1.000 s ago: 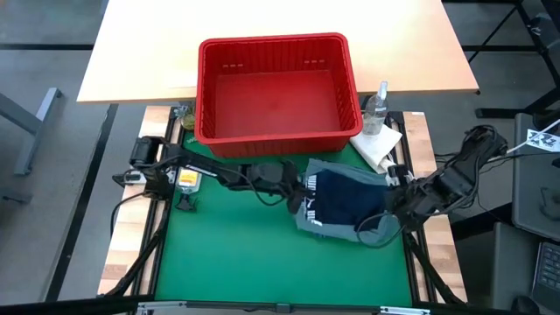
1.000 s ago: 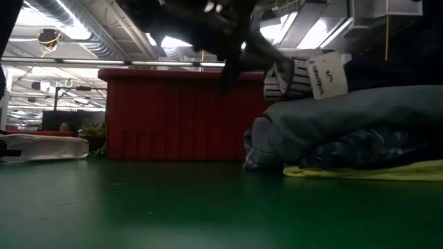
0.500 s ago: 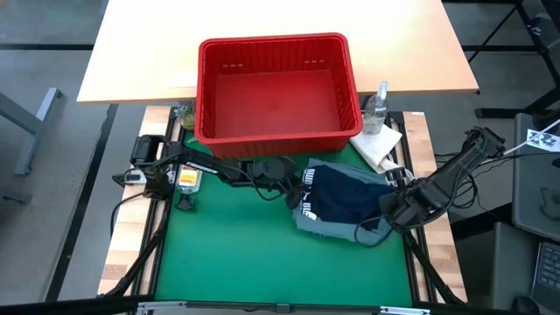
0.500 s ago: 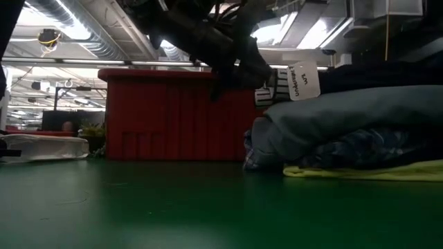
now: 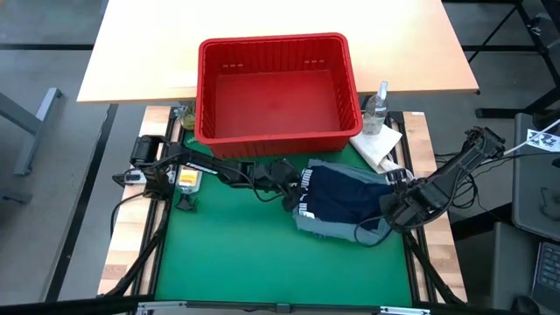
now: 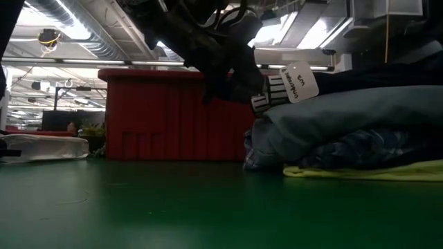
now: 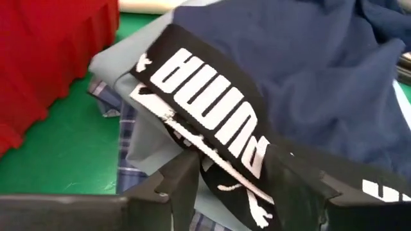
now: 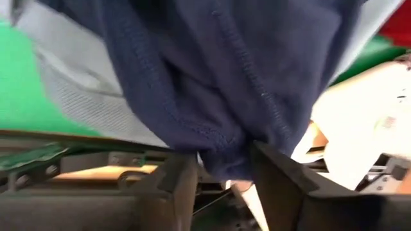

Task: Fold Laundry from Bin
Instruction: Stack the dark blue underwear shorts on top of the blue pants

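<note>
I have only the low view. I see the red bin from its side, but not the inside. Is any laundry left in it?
Observer: No. From above, the bin shows only its bare red floor.
Operator: The left gripper is at the striped band on top of the pile. Does it pinch the band?
Observer: In its wrist view the left gripper has its fingers apart, and the black waistband with white letters lies between them.
Operator: I cannot find the right gripper at all. Where is it?
Observer: The right gripper is at the pile's other side, also open, with the edge of the navy garment hanging in its gap.
</note>
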Controlling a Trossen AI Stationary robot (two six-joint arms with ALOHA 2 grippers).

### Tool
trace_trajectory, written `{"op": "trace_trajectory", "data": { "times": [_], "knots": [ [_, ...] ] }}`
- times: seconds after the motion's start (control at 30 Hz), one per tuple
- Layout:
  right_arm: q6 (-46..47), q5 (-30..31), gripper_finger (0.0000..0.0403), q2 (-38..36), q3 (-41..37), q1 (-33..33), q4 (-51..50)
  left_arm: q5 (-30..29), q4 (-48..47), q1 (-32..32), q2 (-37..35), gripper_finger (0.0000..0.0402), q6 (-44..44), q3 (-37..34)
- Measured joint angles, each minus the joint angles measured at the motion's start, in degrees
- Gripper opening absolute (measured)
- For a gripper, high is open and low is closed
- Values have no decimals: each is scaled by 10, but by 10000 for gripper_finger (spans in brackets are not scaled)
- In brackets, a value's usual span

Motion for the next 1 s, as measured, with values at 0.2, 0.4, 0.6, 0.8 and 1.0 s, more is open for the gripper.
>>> {"op": "trace_trajectory", "data": {
  "times": [0.2,0.4,0.6,0.8,1.0],
  "knots": [
    [2,-57,162,0,0,0,0,3,0,0,0,173,18,0],
    [2,-69,159,0,0,0,0,-5,1,1,-7,171,19,0],
    [2,-134,159,0,0,0,0,-18,-106,7,-45,170,50,0],
    [5,-146,159,0,0,0,0,-40,-161,17,-62,170,52,0],
    [46,-215,159,0,0,0,0,-12,-163,15,-65,170,97,0]
  ]
}}
